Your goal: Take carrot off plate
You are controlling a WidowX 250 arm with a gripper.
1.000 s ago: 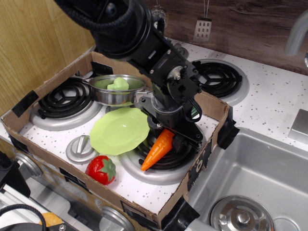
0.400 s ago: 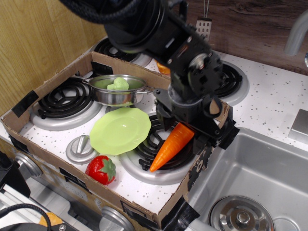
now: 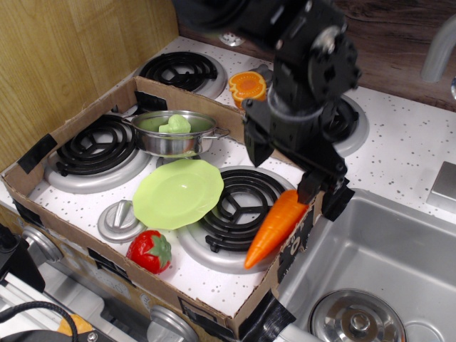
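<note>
**Carrot clear of plate, arm drawn back**

- Box (image 3: 43, 153): cardboard tray over the stovetop, filling the left and centre of the counter; the sink (image 3: 377, 242) sits at the right edge.
- Arm: a second ago we saw it low over the front burner; it has since risen toward the back right.
- Gripper (image 3: 324, 192): fingers apart and empty, just above the carrot's thick end. Whether one finger touches it we cannot tell.
- Plate (image 3: 178, 192): bare, near the front-left burner.
- Pot (image 3: 174, 135): behind the plate, green piece inside.
- Carrot (image 3: 274, 228): has slid right across the front burner; now lies tilted against the box's right wall, well off the plate.
- Strawberry (image 3: 149, 251): at the front edge.

We judge the task essentially done; only the retreat remains.
</note>
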